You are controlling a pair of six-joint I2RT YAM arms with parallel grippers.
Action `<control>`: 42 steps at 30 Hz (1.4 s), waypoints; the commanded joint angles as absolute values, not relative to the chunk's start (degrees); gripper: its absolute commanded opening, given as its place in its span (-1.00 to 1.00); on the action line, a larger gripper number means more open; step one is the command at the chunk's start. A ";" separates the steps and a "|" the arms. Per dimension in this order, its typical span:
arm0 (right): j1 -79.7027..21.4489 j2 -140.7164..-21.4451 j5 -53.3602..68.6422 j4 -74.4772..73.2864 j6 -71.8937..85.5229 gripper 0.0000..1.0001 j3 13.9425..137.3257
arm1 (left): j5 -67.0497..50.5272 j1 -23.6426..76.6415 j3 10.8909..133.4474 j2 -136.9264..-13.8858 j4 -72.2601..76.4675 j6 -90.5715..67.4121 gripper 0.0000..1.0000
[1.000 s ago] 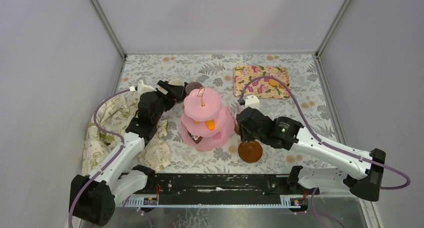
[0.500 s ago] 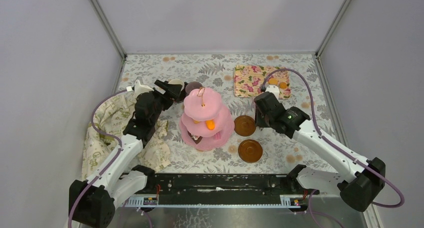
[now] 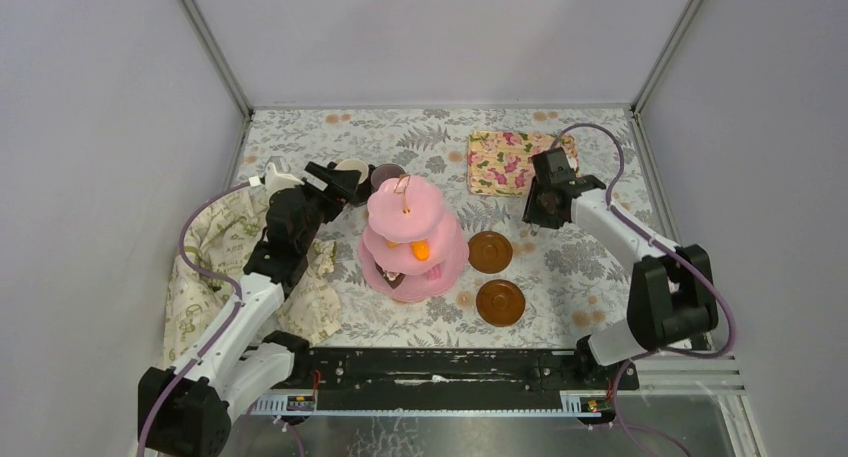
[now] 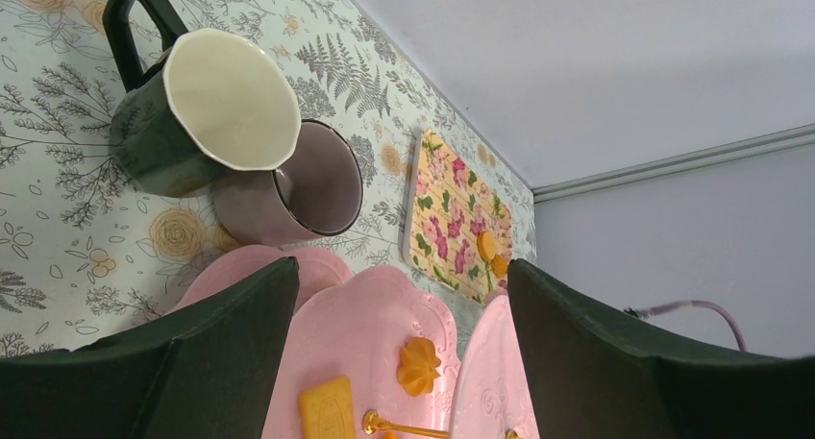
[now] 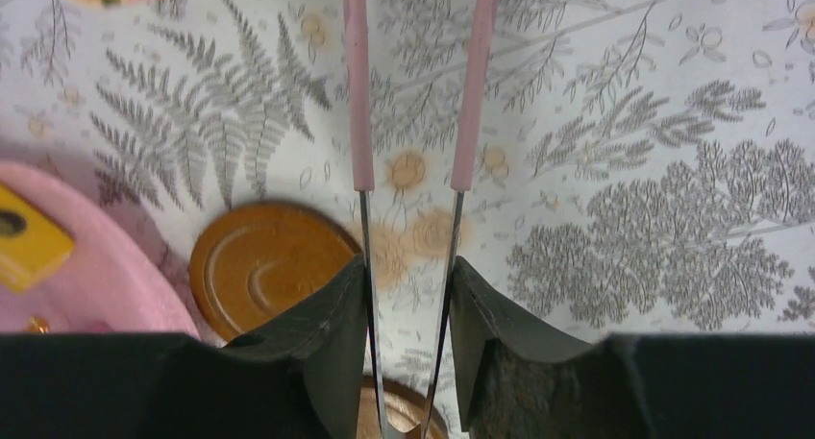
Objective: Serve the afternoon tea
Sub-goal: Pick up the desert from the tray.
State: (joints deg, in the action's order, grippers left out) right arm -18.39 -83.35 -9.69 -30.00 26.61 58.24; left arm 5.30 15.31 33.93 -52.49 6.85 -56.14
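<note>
your right fingers are pinched partway closed on the metal arms of a pair of tongs, whose two pink tips stand a little apart above the leaf-printed bench. just beside the tongs, towards the middle, one brown saucer lies flat on the bench. the second saucer lies nearer you, apart from the first. behind these fingers is the floral tray, partly hidden by the arm.

your left fingers stand wide apart and grip nothing. they sit close to a dark mug with a pale inside. the second mug touches it on the side nearer the stand.

the pink cake stand stands mid-bench, between your two arms, with its gold loop handle on top. orange, pink and dark sweets sit on its lower tiers. the leaf-print cloth lies crumpled under your left arm.
</note>
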 commanded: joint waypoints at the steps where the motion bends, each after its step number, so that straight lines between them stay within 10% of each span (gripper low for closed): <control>1: -15.86 -88.19 -7.67 -26.15 25.74 -0.19 65.19 | 4.31 14.93 33.16 -52.08 10.94 -56.69 0.74; 42: -8.95 -113.19 -7.28 -34.62 25.95 -0.09 88.79 | 2.11 13.28 30.60 -51.16 13.69 -59.34 0.74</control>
